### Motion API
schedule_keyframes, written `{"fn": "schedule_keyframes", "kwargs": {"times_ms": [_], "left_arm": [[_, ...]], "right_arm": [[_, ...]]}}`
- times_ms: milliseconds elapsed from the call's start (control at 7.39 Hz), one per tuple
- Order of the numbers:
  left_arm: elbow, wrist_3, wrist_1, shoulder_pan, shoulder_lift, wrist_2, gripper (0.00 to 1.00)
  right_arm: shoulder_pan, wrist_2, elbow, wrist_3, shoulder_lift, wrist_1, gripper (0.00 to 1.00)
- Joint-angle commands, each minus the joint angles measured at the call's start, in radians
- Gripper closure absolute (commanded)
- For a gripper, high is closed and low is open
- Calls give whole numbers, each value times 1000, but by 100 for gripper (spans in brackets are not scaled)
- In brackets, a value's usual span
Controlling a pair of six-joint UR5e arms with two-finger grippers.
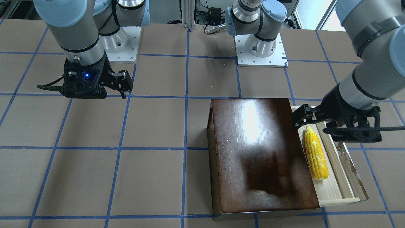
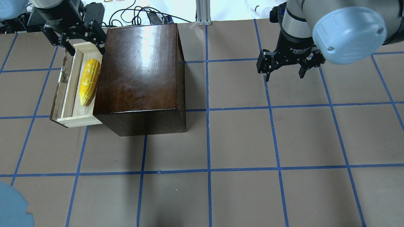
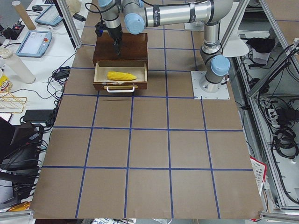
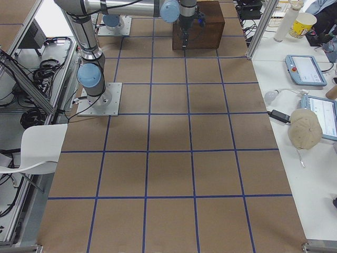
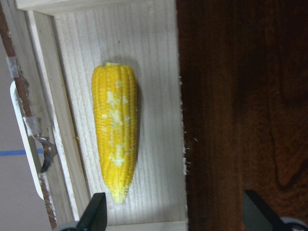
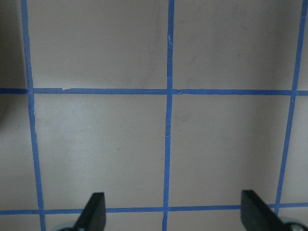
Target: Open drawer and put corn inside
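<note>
Overhead exterior: my left gripper (image 2: 85,52) hangs spread and empty above the drawer (image 2: 71,88), which stands pulled out of the dark box (image 2: 139,69). The corn (image 2: 89,81) lies flat on the drawer floor, just beside the box, tip toward my bases. My right gripper (image 2: 284,75) is also spread, holding nothing, over bare table (image 2: 240,138). The table is brown, gridded with blue tape (image 2: 208,142). Beyond it are a pendant (image 3: 33,43) on a bench, coiled cables (image 3: 282,140) and a white chair (image 4: 31,153).
</note>
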Motion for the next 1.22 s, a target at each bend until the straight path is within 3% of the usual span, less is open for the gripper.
{"fn": "schedule_keyframes", "kwargs": {"times_ms": [0, 541, 1082], "left_arm": [[-49, -33, 0, -64, 42, 5, 0], [-166, -47, 13, -94, 103, -1, 0], [-186, -47, 16, -104, 114, -4, 0]], "right_arm": [[0, 2, 0, 0, 0, 0, 0], [0, 0, 0, 0, -2, 0, 0], [0, 0, 0, 0, 0, -1, 0]]}}
